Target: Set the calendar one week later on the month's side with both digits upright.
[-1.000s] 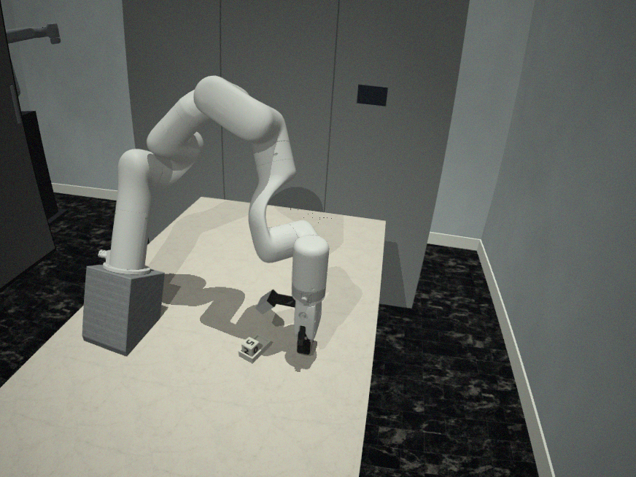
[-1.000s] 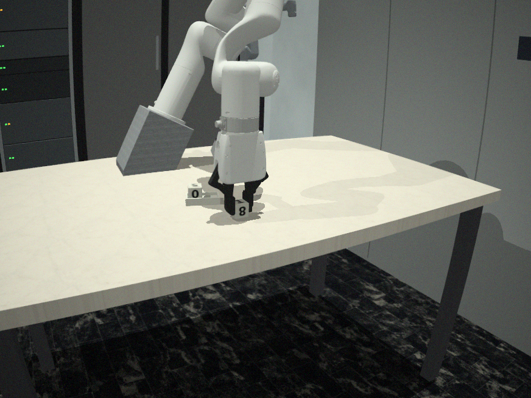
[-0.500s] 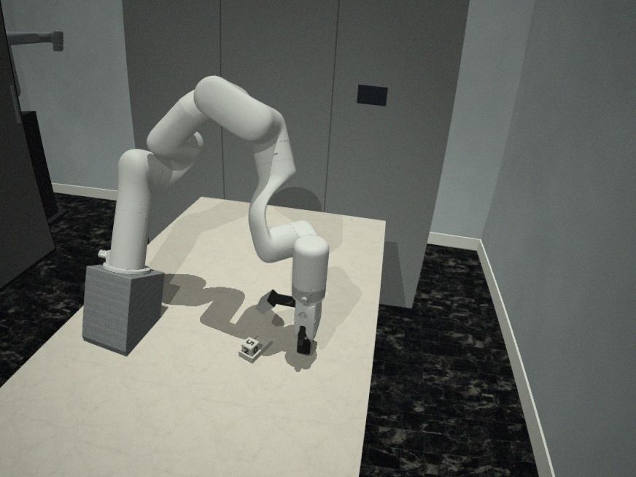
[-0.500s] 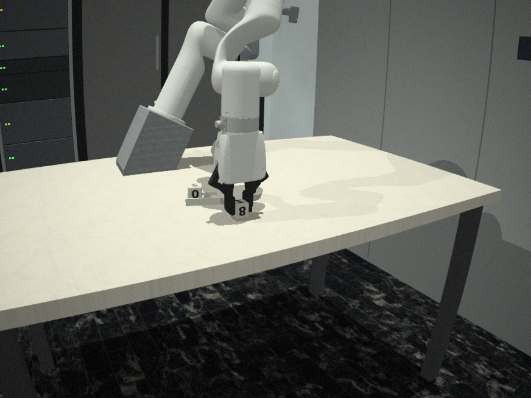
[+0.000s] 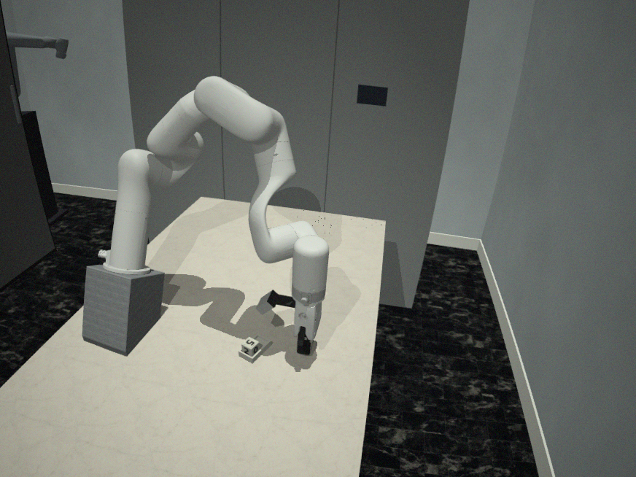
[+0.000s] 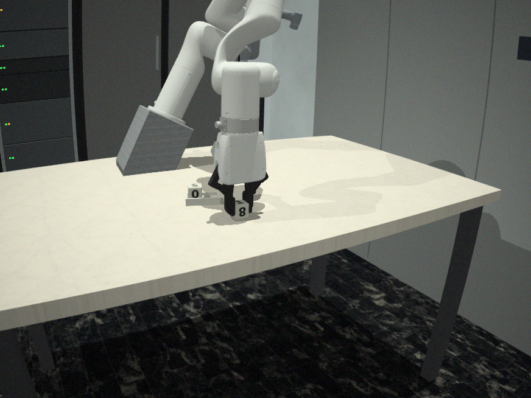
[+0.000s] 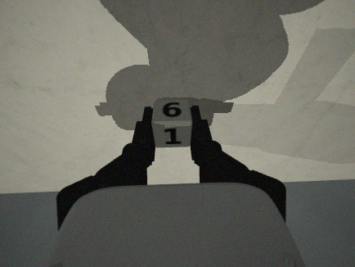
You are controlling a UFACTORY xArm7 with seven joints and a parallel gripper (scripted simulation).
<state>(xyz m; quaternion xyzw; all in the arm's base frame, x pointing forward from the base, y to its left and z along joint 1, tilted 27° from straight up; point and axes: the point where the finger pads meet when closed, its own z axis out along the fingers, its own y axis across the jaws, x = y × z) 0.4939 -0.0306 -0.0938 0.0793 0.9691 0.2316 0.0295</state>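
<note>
My gripper (image 5: 303, 346) (image 6: 240, 208) (image 7: 172, 118) is shut on a white digit cube (image 6: 242, 210) (image 7: 172, 123) and holds it right down at the table top, beside the tray. In the wrist view the cube shows a 6 on its far face and a 1 toward the camera; in the exterior view it shows an 8. The calendar tray (image 5: 250, 357) (image 6: 191, 201) lies flat on the table a little to the left of the gripper. The other cube (image 5: 252, 346) (image 6: 194, 192) stands in it, with a 5 on top and a 0 on one side.
The arm's grey base block (image 5: 122, 313) (image 6: 152, 143) stands at the table's left side. A small dark object (image 5: 275, 298) is fixed to the arm's wrist behind the gripper. The table's right edge (image 5: 370, 359) is close to the gripper.
</note>
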